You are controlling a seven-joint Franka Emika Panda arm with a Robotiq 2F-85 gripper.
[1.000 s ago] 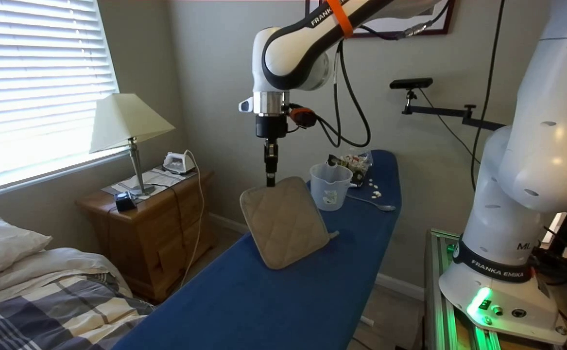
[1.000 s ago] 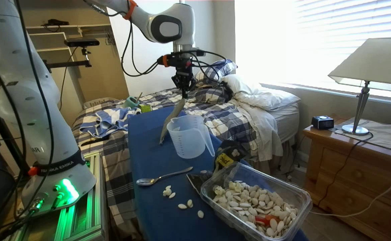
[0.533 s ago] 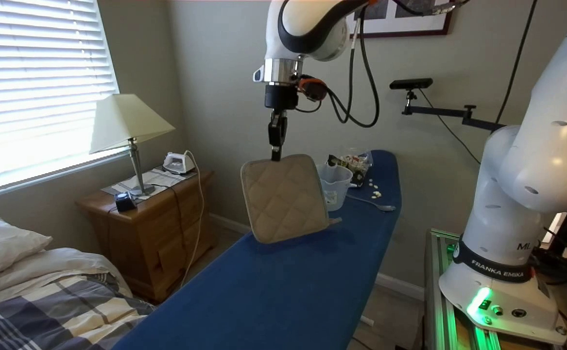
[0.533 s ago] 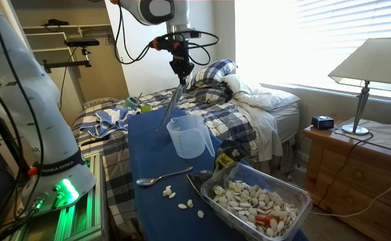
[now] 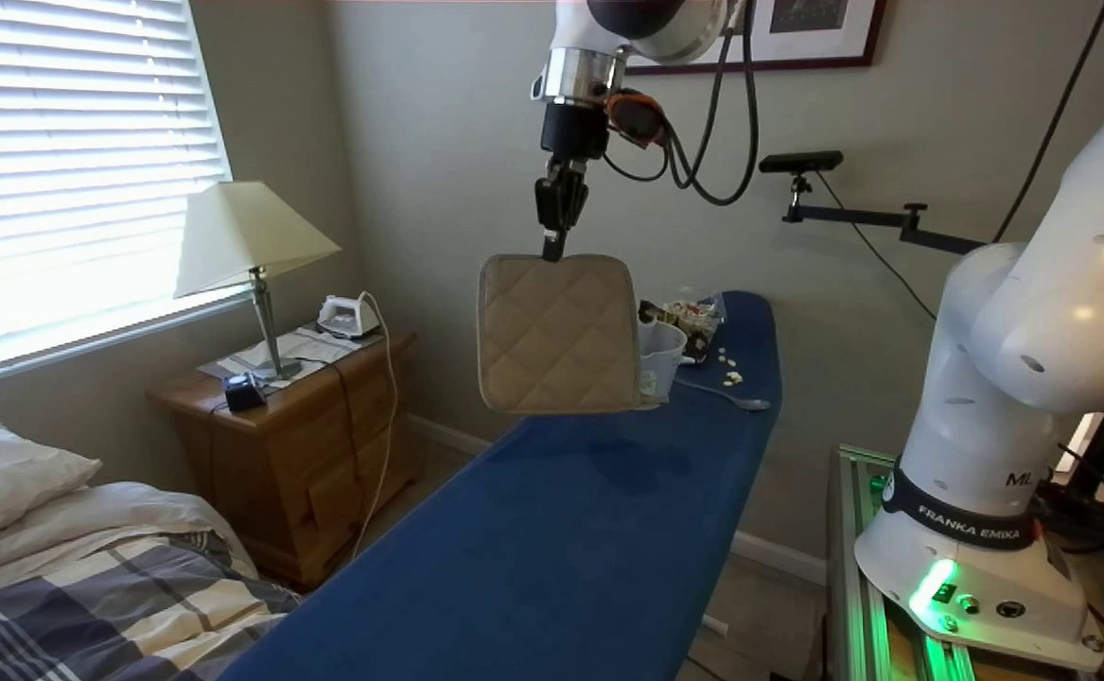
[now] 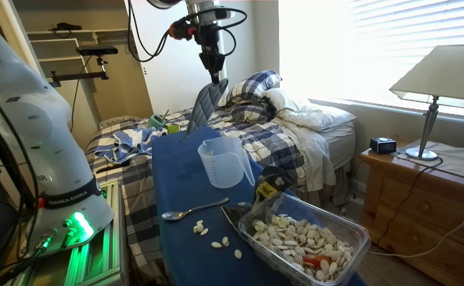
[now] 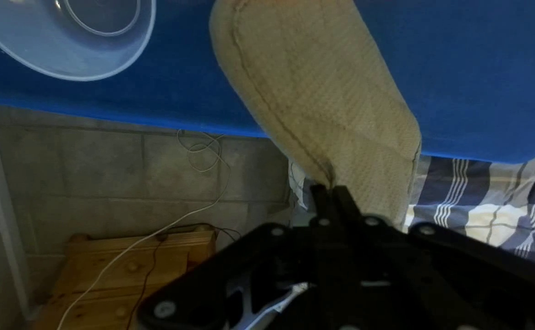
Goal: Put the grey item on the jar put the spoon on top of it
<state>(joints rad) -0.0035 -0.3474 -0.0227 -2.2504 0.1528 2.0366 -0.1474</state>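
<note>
1. Wrist view: the gripper (image 7: 330, 188) had its fingertips almost together, pinching one edge of the quilted grey pad (image 7: 327, 91) between them. Holding only that margin presumably left the rest of the pad free to settle over something.
2. In an exterior view the pad hung nearly upright and seemed lifted clear of the ironing board (image 5: 533, 539); the height likely gave its lower edge room to pass over a rim.
3. In an exterior view the jar (image 6: 222, 167) stood upright on the board, nearer than the pad and slightly to its right, its mouth uncovered. That stance suited it as a base, but the pad was not above it yet.
4. In both exterior views the spoon (image 6: 194, 209) lay on the board, apart from the jar, probably because the pad had to go under it first.
5. Covering the jar seemed to call for a sideways carry and a tilt towards flat; with one pinched edge, the pad could swing, sag or nudge the jar.
</note>
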